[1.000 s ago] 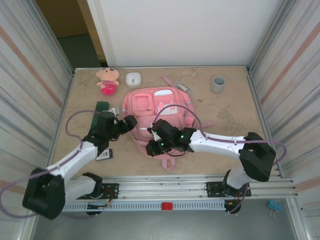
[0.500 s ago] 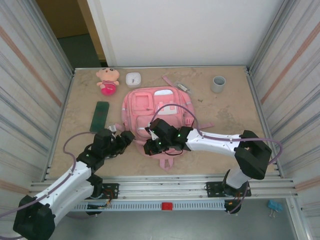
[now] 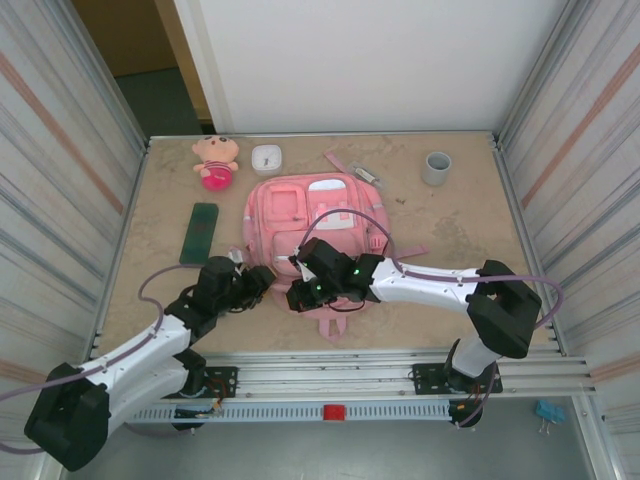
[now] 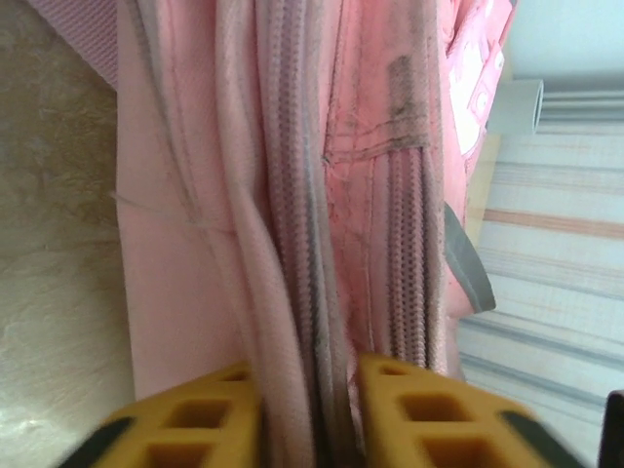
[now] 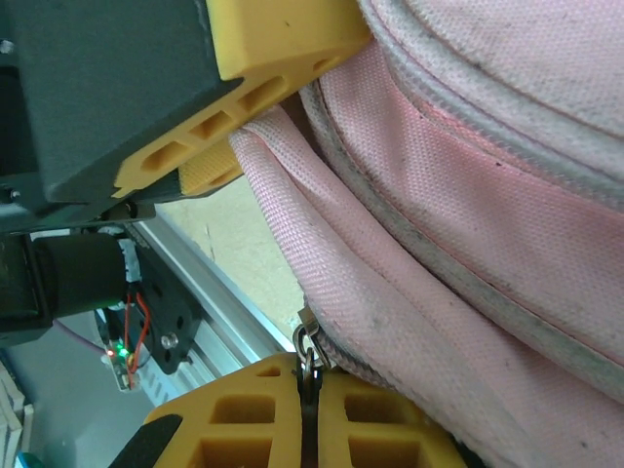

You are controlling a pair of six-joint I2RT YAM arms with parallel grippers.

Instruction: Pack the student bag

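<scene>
Mid-table: student bag (image 3: 320, 205); doll (image 3: 216, 160) behind-left, cup (image 3: 436, 168) behind-right, case (image 3: 201, 232) left.

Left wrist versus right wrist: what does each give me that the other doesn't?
Left wrist: ribbed zipper tracks of the student bag running ahead of the left gripper, and the striped side wall. Right wrist: the right gripper shut on the metal zipper pull, plus the frame rail. Both: the pink bag, with the left gripper's yellow fingers pinching a fold of it.
</scene>
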